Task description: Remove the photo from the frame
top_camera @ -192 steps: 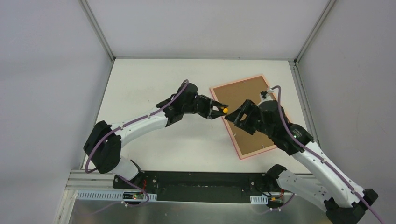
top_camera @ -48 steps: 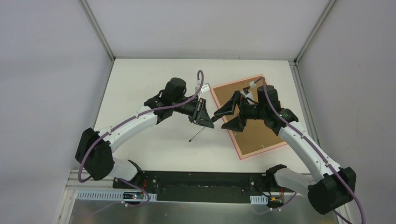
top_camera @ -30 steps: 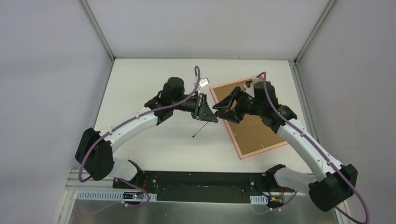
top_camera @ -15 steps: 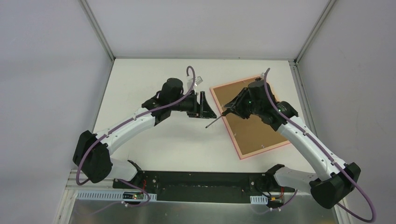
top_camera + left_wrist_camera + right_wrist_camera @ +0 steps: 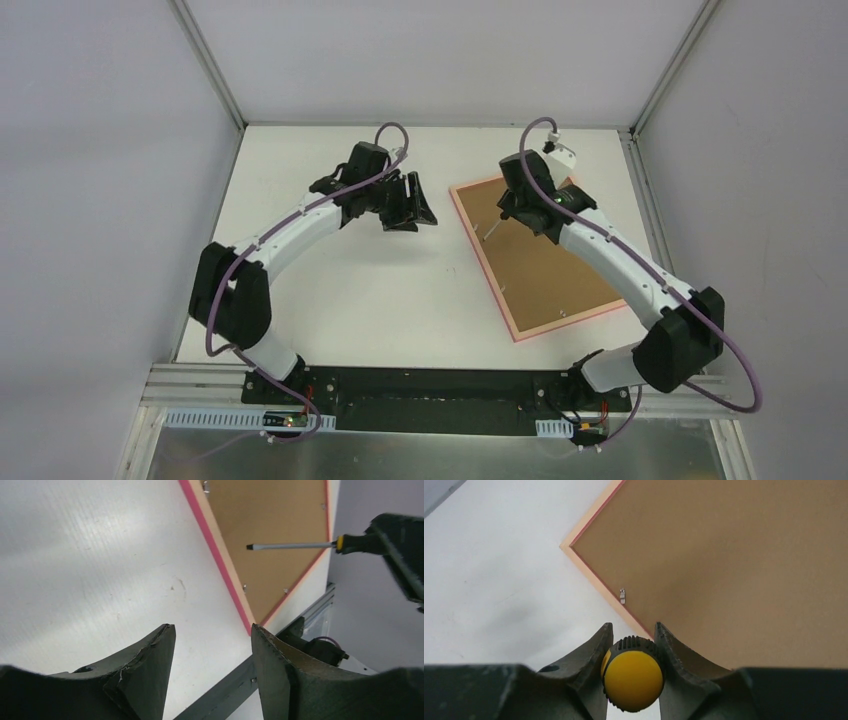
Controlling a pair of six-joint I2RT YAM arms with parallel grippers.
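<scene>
Handover's done: my right gripper [image 5: 634,630] now clamps the screwdriver [image 5: 633,672] above the frame [image 5: 215,555]. My left gripper [image 5: 210,632] backs toward the table [image 5: 330,290] far edge, jaws apart, empty. That clip [image 5: 622,596] next, I reckon.

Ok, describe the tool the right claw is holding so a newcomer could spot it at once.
On the white table, look right to the pink rectangular frame lying flat, brown board backing up. Over its far end the right claw grips a small screwdriver: yellow-orange butt, black ribbed handle, slim grey shaft. It is the only tool in sight.
</scene>
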